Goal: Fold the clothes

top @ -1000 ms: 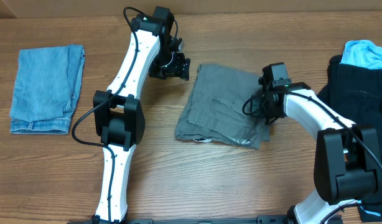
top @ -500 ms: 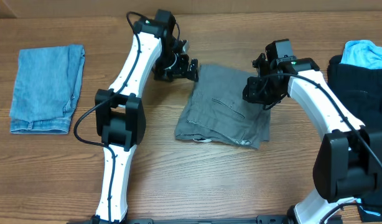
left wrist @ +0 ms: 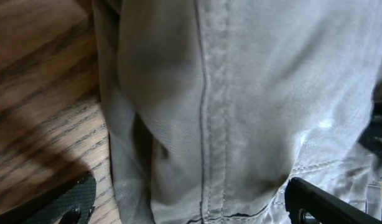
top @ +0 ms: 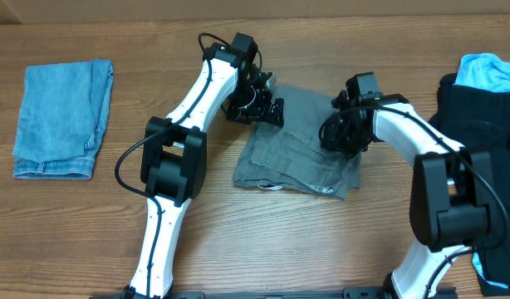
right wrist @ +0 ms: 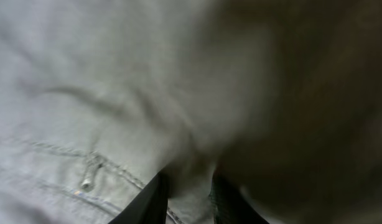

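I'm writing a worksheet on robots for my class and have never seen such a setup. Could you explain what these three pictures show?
These are two robot arms at a wooden table, each ending in a two-finger gripper. One picture looks down from above. The other two come from cameras on the wrists, so they show the cloth very close. In the middle lie grey shorts, partly folded. Folded blue denim lies to the left, a black garment and a light blue cloth to the right. The left gripper is at the shorts' far left corner, its fingers spread wide and holding nothing. The right gripper is on their right side. Its fingers stand close with cloth between them, but are opening, not pinching it.
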{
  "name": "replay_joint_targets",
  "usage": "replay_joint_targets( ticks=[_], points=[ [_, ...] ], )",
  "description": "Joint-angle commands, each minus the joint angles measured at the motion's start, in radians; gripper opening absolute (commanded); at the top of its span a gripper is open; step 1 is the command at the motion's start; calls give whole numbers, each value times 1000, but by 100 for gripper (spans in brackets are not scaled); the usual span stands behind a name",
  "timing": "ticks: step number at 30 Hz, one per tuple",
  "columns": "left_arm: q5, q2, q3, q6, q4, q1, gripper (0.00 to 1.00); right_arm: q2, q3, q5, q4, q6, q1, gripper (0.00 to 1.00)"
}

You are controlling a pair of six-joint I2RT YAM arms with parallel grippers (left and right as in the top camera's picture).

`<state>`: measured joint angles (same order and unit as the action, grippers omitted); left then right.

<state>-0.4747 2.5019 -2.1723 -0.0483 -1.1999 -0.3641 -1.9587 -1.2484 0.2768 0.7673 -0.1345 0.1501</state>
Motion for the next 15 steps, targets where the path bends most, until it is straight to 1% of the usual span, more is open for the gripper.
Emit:
replay_joint_targets(
  ticks=[1, 5, 12, 14, 15],
  points=[
    [10, 11, 36, 26, 0, -14, 100, -51, 18, 23, -4, 1, -4, 25],
    [12, 11, 61, 27, 4, -30, 100, -64, 19, 40, -15, 1, -3, 22],
    [59, 11, 121, 26, 47, -78, 100, -64, 19, 43, -19, 1, 8, 22],
    [59, 11, 129, 26, 55, -88, 98, -64, 19, 43, -19, 1, 8, 22],
    [59, 11, 130, 26, 57, -92, 95, -64, 19, 43, -19, 1, 8, 22]
  ],
)
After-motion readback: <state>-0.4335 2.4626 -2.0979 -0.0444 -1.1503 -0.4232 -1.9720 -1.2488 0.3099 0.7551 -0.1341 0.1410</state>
